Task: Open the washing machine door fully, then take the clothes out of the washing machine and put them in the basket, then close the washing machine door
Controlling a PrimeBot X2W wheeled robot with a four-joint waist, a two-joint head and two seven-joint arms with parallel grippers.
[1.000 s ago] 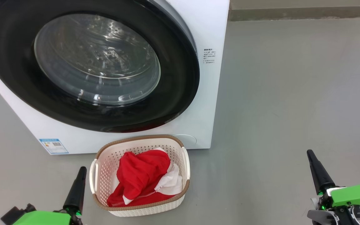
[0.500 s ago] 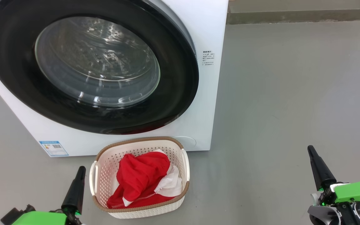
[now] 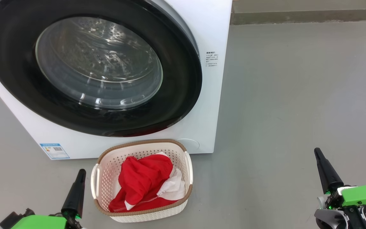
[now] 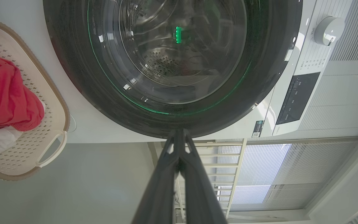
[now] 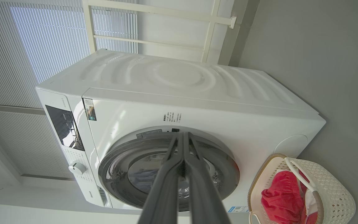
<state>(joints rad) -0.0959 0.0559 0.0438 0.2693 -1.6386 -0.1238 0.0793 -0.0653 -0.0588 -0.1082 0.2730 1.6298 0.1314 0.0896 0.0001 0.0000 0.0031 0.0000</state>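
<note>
The door (image 3: 183,95) sat shut on the washer (image 3: 216,28), filling the upper left of the head view. The red-and-white clothes (image 3: 141,178) lay in the basket (image 3: 145,214) at lower centre. The left gripper (image 3: 81,173), lower left, and the right gripper (image 3: 317,152), lower right, were clenched and empty.

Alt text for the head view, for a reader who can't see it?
A white washing machine with its round black-rimmed door shut stands on a grey floor; in front sits a cream basket holding red and white clothes. The left hand and right hand, both shut and empty, point up from the bottom corners.
</note>
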